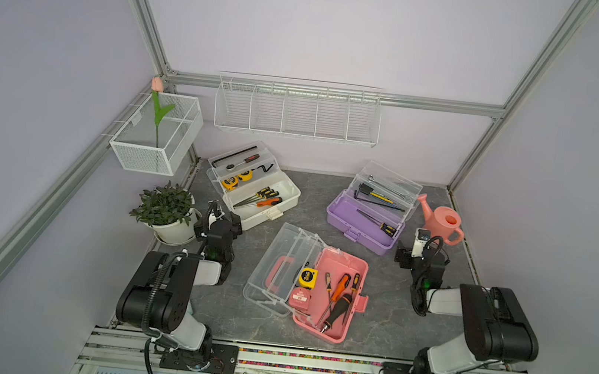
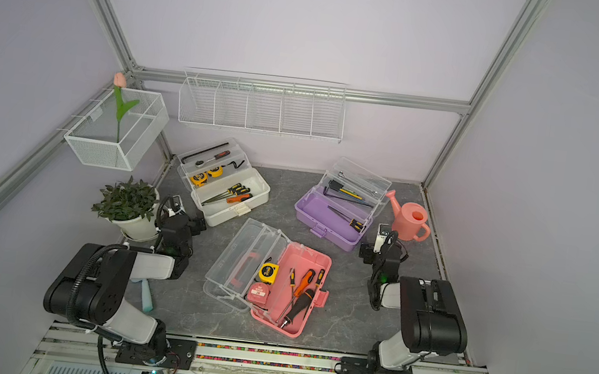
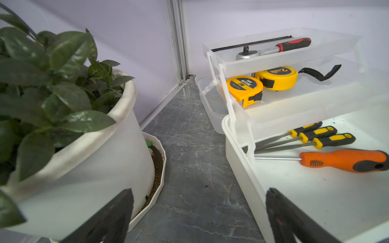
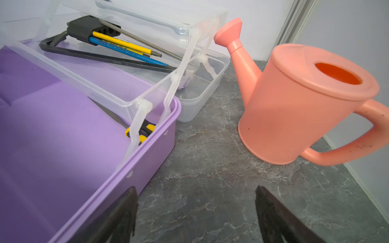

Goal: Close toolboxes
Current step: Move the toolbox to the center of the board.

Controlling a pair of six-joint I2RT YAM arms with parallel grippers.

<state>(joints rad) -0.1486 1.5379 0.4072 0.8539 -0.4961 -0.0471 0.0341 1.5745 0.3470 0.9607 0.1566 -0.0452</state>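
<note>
Three toolboxes stand open in both top views, their clear lids and trays swung back and tools inside. The white toolbox (image 1: 259, 222) (image 2: 228, 219) is at the back left, the purple toolbox (image 1: 361, 239) (image 2: 329, 234) at the back right, and the pink toolbox (image 1: 358, 269) (image 2: 321, 264) in the middle front. My left gripper (image 1: 219, 221) (image 3: 199, 191) hangs open and empty between the plant pot and the white toolbox (image 3: 315, 202). My right gripper (image 1: 416, 247) (image 4: 195, 188) is open and empty beside the purple toolbox (image 4: 63, 136).
A potted plant (image 1: 167, 210) (image 3: 84, 168) stands close to the left gripper. A pink watering can (image 1: 441, 223) (image 4: 294, 105) sits just right of the purple box. White wire baskets (image 1: 297, 112) (image 1: 156, 135) hang on the back and left walls.
</note>
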